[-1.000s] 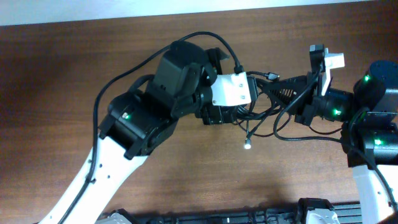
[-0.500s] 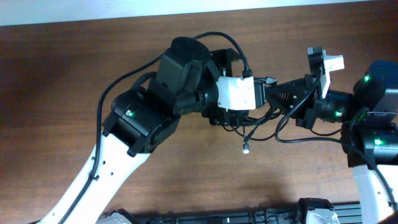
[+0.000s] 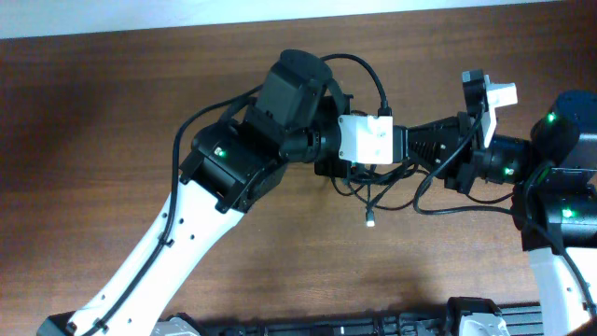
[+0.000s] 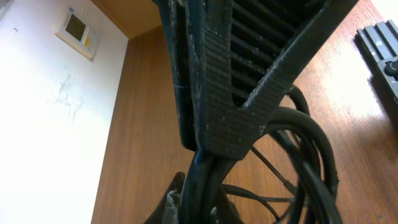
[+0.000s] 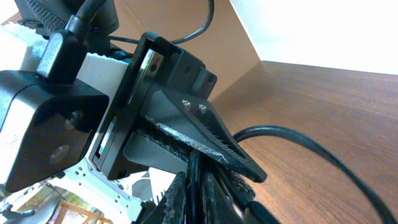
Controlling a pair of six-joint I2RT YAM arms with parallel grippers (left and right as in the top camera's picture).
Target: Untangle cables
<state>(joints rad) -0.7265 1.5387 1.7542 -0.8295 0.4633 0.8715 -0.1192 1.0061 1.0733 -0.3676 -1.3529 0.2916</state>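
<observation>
- The cables [image 3: 399, 183] hang in a loose black tangle above the table, a little right of its middle, between the two grippers. One cord runs toward the near side and ends in a small pale plug [image 3: 370, 222].
- The left gripper [image 4: 208, 149] is clenched on a bunch of cords at its tip. The right gripper [image 5: 194, 171] seems also closed on cords.
- I judge the cords light, soft and somewhat slippery, so it is better to take one strand near its plug.
- The overhead view shows only part of the tangle. Only the wrist views show the pinches.
</observation>
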